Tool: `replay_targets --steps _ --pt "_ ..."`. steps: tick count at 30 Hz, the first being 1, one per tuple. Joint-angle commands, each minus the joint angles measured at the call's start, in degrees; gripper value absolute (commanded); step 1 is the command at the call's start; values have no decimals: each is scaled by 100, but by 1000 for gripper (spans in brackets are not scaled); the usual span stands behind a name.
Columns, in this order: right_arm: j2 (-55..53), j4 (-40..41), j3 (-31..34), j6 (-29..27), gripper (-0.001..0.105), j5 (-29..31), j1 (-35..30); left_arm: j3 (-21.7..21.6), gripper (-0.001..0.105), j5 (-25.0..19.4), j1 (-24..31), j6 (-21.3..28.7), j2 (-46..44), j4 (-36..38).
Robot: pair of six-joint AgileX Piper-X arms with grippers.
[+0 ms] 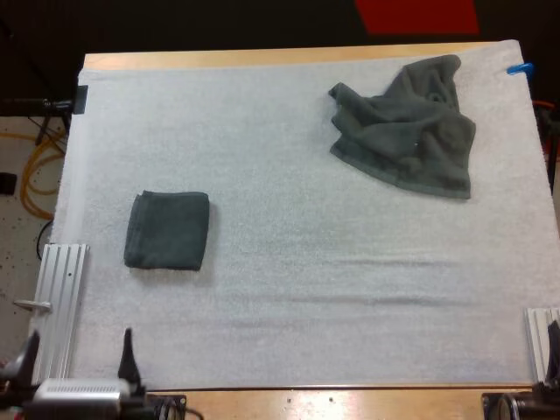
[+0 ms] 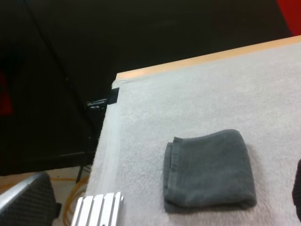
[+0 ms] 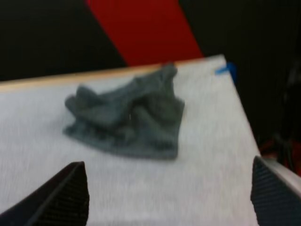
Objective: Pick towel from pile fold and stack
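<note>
Pickup step: left jaws and right jaws apart; folded towel (image 1: pixel 168 230) done, crumpled towel (image 1: pixel 407 127) probably needs right-arm grasp.

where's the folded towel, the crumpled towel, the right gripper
folded towel (image 1: pixel 167 230), high view, middle of its top
crumpled towel (image 1: pixel 407 127), high view, centre of the heap
right gripper (image 3: pixel 168 186), right wrist view, midway between its open fingers

A white mat (image 1: pixel 306 289) is covering most of the wooden surface (image 1: pixel 262 59); bare wood is showing along the mat's far and near edges; beyond the mat's far side a red strip (image 1: pixel 418 16) is standing out against dark space; left of the mat, yellow cables (image 1: pixel 26 182) are lying on pale floor (image 1: pixel 13 236); blue tape (image 1: pixel 519 68) is sitting at the mat's far right corner.
</note>
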Motion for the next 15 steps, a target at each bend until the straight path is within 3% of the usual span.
replay_targets --steps 1,7,15 --pt "-225 -313 100 -76 70 24 -28 168 105 59 -17 -63 -783 -331" --pt "-214 -798 775 -76 70 24 -28 1075 105 385 -17 -63 -771 -933" --pt "-214 -833 1553 -75 70 24 -28 1776 105 522 -17 -63 -771 -998"
